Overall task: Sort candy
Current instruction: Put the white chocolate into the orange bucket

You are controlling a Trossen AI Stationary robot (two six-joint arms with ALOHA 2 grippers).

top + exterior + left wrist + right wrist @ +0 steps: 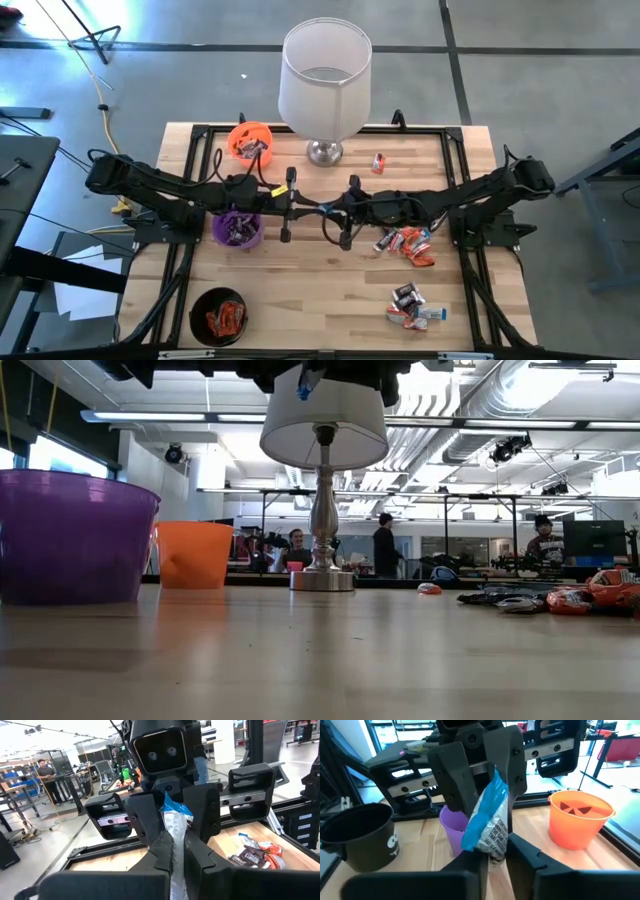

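Candy (487,822), one silver-white-blue wrapped piece, hangs mid-air above the table's (320,310) centre, pinched between both grippers in a handover. Left gripper (175,852) is clamped on it. Right gripper (495,855) has jaws slightly apart, probably letting go. Transfer likely serves the orange bucket on the left arm's side. More candy (405,243) lies toward the right edge.

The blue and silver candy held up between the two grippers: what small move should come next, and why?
Probably the right gripper should draw back off the candy. The left gripper is shut on the wrapper's other end, so it appears to have hold of it. Both arms meet in mid-air above the table, beside the purple cup.
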